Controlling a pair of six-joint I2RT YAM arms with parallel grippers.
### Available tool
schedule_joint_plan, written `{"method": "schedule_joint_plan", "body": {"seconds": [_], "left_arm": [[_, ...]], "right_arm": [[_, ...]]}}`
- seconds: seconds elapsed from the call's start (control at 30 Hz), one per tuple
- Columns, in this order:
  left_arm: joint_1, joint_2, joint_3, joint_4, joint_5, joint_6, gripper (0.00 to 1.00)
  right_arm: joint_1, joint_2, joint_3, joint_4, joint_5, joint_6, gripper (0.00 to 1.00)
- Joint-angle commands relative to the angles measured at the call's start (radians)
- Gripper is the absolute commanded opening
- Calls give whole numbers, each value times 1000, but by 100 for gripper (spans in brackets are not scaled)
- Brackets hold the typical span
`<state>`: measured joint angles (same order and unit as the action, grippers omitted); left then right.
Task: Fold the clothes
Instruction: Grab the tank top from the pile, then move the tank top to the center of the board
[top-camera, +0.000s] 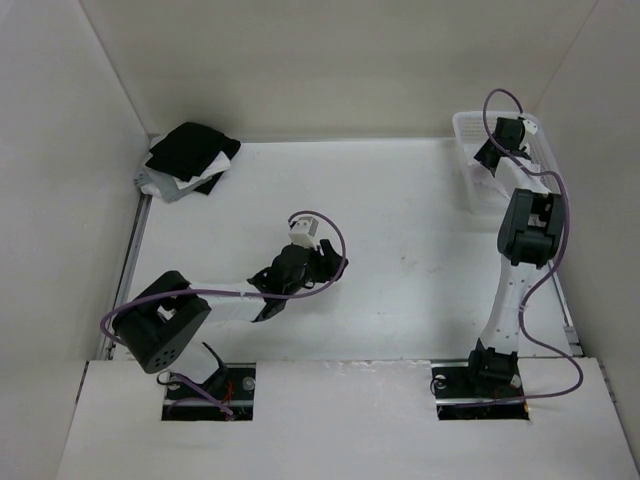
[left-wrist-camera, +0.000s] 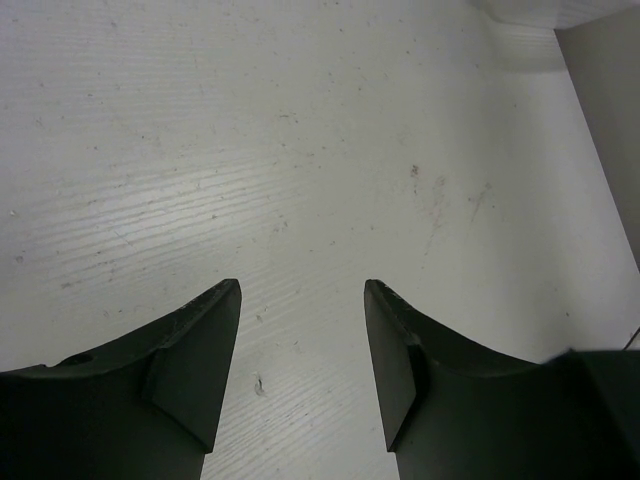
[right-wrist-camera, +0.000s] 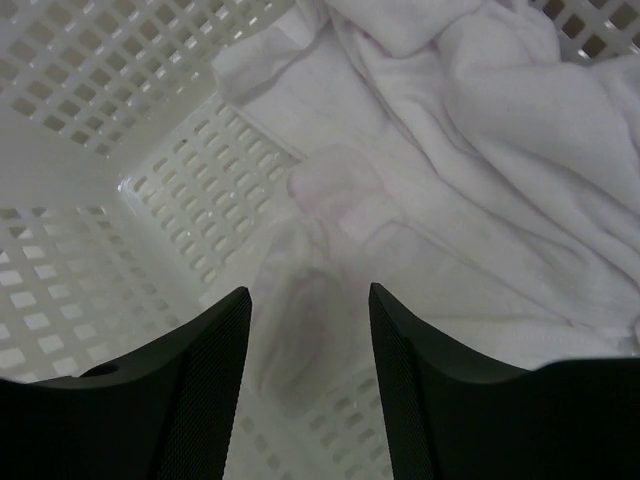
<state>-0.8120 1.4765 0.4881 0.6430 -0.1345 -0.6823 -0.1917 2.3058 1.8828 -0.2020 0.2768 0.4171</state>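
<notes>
while wide-jawed, right gripper (right-wrist-camera: 308, 292) over clothes (right-wrist-camera: 340, 195)

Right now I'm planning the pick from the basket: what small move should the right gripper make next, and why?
Probably lower the right gripper straight down onto the thin white cloth in the basket, then close. Its jaws stand open just above that cloth, holding nothing, and the left gripper hangs open over the table.

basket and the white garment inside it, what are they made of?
The basket looks like moulded white plastic, slightly glossy: a rigid grid of square holes. The white garment looks like soft matte fabric, lying in loose folds; one thin part looks semi-sheer. The fibre cannot be told.
</notes>
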Motion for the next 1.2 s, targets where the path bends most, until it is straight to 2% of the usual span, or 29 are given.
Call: {"method": "schedule_joint_plan", "body": {"seconds": [0.0, 0.07, 0.2, 0.23, 0.3, 0.43, 0.63, 0.8, 0.83, 0.87, 0.9, 1.03, 1.17], "left_arm": [[9, -1, 7, 66, 7, 15, 51], [12, -4, 4, 76, 3, 17, 51], [18, -4, 1, 83, 7, 15, 51], [18, -2, 3, 84, 4, 15, 51], [18, 5, 6, 89, 10, 13, 51], [14, 8, 7, 96, 12, 9, 51], [26, -27, -19, 109, 4, 3, 50], [64, -109, -43, 96, -5, -16, 50], [79, -143, -54, 89, -8, -23, 50], [107, -210, -74, 69, -17, -37, 50], [112, -220, -77, 64, -19, -39, 50], [193, -387, -105, -32, -62, -69, 50], [259, -537, -128, -118, -83, -91, 51]], "right_arm": [[-13, 73, 154, -92, -2, -11, 54], [-9, 109, 217, -125, -2, -14, 46], [-9, 124, 248, -132, 7, 5, 5], [-9, 92, 210, -107, 16, 26, 0], [-9, -21, 78, 17, 15, 55, 0], [-7, -351, -189, 235, 22, 107, 0], [115, -831, -395, 326, 25, 89, 0], [338, -1126, -389, 300, 30, 8, 0], [396, -1167, -366, 286, 36, -13, 0], [507, -1221, -316, 259, 50, -58, 0], [525, -1226, -309, 254, 51, -66, 0], [819, -1280, -191, 234, 122, -219, 0], [1019, -1269, -151, 249, 167, -302, 1]]}}
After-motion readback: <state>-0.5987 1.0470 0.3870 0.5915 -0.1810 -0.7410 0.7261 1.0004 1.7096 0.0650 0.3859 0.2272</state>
